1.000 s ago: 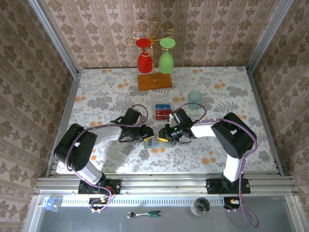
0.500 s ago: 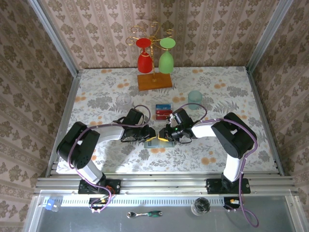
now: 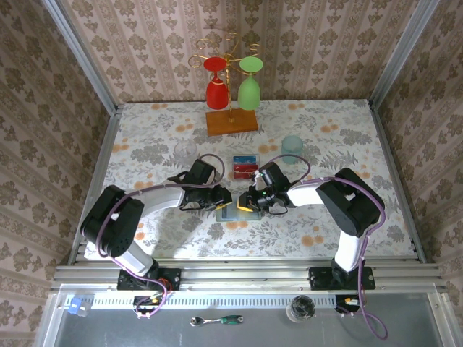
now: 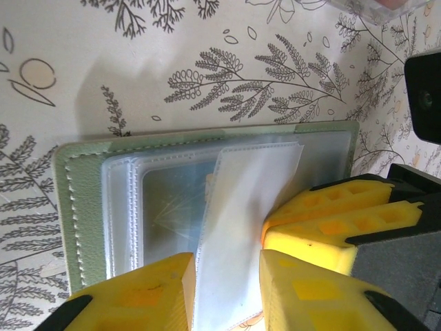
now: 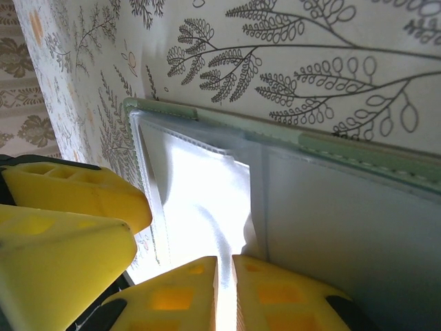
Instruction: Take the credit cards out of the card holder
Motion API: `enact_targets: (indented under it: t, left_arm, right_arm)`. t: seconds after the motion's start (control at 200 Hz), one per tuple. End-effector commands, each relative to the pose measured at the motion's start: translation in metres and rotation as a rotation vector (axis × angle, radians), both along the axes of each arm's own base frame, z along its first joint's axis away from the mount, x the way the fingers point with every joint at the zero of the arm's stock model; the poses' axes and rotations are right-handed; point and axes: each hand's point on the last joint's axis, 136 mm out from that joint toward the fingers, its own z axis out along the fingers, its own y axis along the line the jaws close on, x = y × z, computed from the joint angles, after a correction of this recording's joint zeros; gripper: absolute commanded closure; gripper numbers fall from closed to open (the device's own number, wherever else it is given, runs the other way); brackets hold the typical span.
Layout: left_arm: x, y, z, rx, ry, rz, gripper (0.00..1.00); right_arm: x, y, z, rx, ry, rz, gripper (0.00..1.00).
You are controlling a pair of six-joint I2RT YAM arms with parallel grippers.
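The card holder point(image 3: 230, 214) lies open and flat on the flowered table point(image 3: 347, 137). In the top view it is at 6 o'clock from the red and blue credit cards point(image 3: 246, 166), which sit apart from it, farther up the table. The 2 claws meet over the holder: the left gripper point(image 4: 227, 269) reaches in from 9 o'clock and the right gripper point(image 5: 224, 269) from 3 o'clock.

In the left wrist view, the holder's green cover and clear pockets spread from 9 to 1 o'clock of the left claw. Its 2 yellow fingers stand narrowly apart, and a clear sleeve point(image 4: 248, 186) runs down between them. Whether they press on it I cannot tell. The right claw's fingers sit just beside, at 2 o'clock.

In the right wrist view, the right claw is all but closed and pinches the edge of that sleeve. The holder stretches from 12 to 3 o'clock of it.
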Motion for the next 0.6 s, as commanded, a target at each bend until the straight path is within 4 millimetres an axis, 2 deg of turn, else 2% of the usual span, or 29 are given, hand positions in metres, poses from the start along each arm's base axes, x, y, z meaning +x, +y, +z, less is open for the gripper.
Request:
enact_targets:
  t: [0.0, 0.43, 0.595]
  left_arm:
    - [-0.0020, -0.0060, -0.0003, -0.003, 0.010, -0.026, 0.69]
    - [-0.0048, -0.0137, -0.0029, -0.033, 0.033, -0.035, 0.70]
    - [-0.0043, -0.0088, -0.0009, -0.013, 0.019, -0.022, 0.69]
  right_arm:
    - [-0.0084, -0.0096, -0.0201, -0.031, 0.062, -0.018, 0.86]
    - [-0.0081, -0.0093, -0.0208, -0.018, 0.063, -0.021, 0.87]
    - [-0.0080, -0.0095, -0.0209, -0.019, 0.063, -0.023, 0.87]
